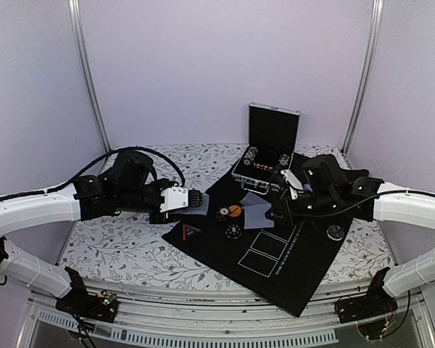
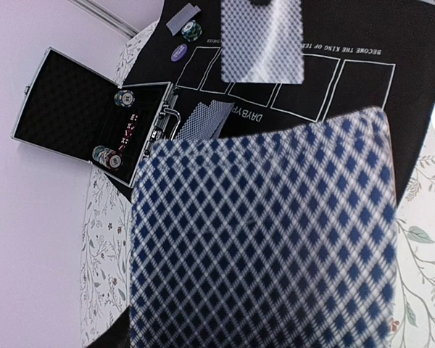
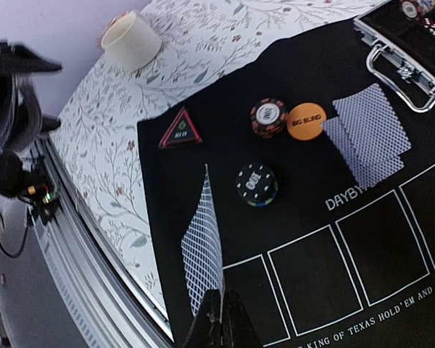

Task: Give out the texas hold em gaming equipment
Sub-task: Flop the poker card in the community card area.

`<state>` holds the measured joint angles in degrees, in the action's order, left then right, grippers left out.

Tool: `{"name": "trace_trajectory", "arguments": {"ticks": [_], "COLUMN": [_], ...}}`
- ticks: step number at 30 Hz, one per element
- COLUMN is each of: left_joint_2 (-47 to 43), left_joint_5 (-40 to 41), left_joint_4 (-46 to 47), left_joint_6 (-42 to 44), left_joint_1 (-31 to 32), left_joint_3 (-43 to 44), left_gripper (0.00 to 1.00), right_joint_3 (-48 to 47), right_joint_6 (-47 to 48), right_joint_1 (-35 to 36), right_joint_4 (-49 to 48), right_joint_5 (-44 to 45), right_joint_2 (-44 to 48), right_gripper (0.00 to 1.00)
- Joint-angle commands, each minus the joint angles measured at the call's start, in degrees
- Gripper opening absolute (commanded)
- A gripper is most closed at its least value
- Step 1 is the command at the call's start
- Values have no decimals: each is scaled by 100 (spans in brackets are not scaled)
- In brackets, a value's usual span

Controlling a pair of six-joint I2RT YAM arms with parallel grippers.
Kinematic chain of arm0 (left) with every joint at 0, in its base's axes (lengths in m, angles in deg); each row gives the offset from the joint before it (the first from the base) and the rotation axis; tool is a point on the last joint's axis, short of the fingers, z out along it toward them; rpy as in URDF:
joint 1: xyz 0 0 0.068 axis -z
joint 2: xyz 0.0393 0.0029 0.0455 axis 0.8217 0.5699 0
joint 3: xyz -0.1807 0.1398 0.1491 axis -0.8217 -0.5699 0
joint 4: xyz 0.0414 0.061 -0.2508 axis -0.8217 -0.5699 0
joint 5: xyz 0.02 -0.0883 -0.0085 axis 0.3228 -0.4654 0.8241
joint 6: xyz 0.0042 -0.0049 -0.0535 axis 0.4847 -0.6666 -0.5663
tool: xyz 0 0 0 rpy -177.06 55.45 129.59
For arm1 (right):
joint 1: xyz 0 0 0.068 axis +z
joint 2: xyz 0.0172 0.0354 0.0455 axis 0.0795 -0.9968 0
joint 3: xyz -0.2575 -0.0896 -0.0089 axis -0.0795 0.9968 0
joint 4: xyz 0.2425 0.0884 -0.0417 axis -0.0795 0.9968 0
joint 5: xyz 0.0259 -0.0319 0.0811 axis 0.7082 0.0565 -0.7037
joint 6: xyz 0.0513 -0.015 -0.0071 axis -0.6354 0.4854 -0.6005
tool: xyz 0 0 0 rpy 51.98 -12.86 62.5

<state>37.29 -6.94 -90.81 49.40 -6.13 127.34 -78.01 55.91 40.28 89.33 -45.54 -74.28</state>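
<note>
Floral table (image 1: 116, 246), black mat (image 1: 275, 250). At mat's left edge: left gripper (image 1: 194, 201) clamping blue-backed card (image 2: 261, 239). Over mat: right gripper (image 3: 219, 320) pinching second card (image 3: 203, 250).

left pincer (image 1: 196, 201) hidden behind blurred card (image 2: 264, 239) in wrist view, case (image 3: 402, 72) fully in frame

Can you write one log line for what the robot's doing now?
left gripper: holds card deck | right gripper: pinches one card above black mat | chip case: open

High rear overview, two close wrist views, shared mat (image 1: 297, 275)
</note>
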Motion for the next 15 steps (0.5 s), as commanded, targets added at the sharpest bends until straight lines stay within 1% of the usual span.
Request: {"name": "trace_trajectory", "arguments": {"ticks": [1,3,5,8,9,12,15], "left_joint_2": [-110,-110,-110,-119,-119,-128,-113], "left_joint_5": [-127,-141,-151,-139,-130,-109,-130], "left_joint_4": [126,128,120,94,88,94,90], "left_joint_6": [-50,-51,-60,-52,-44,-34,-33], "left_joint_1": [90,100,103,105,114,108,111], "left_joint_3": [24,26,33,31,27,18,17], "left_gripper": [49,49,49,49,49,49,49], "right_joint_3": [534,755,939,1218,1291,1511,1797], "right_joint_6": [1150,2030,3290,4711,5349,6423,7131], "right_joint_1": [556,718,803,852,855,856,856], "right_joint_4": [-938,-1302,-1510,-1535,-1531,-1779,-2287], "right_joint_5": [692,762,843,1069,1231,1613,1605], "right_joint_2": [305,379,414,281,211,144,157], "right_gripper": [2,2,2,2,2,2,2]}}
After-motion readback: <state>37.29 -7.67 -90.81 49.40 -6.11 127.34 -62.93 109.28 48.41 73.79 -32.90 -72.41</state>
